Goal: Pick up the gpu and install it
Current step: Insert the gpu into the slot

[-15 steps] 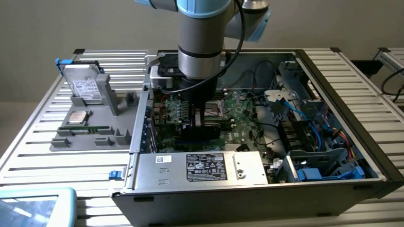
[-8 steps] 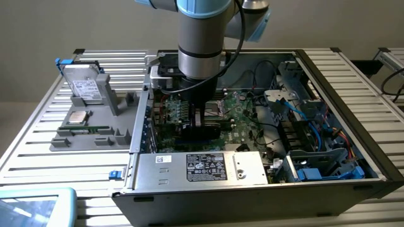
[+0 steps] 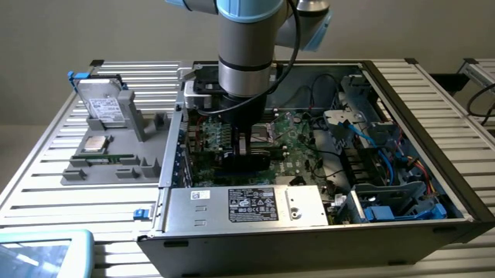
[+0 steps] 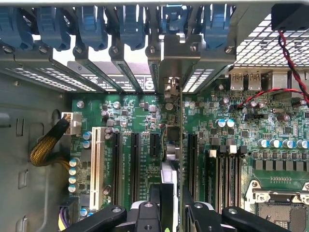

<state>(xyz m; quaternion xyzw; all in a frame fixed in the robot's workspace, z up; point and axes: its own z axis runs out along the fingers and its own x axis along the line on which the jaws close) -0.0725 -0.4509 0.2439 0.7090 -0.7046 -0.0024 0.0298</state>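
UR arm (image 3: 246, 46) was thick silver-grey tube, pale blue joint caps, dark band near wrist. Black cable (image 3: 293, 52) hung alongside. Gripper (image 4: 174, 198) was black, linkage bars carried round silver screws (image 4: 116, 209).

The exterior camera is sitting high and back from the counter (image 3: 39, 197), looking down at a slant into the open computer case (image 3: 309, 237) and taking in the arm (image 3: 246, 52); the wrist camera is riding close over the motherboard (image 4: 227, 145), facing down onto it past the jaws; both are sharing that motherboard (image 3: 302, 145) and the gpu (image 3: 243, 165) (image 4: 181, 145) standing on it.
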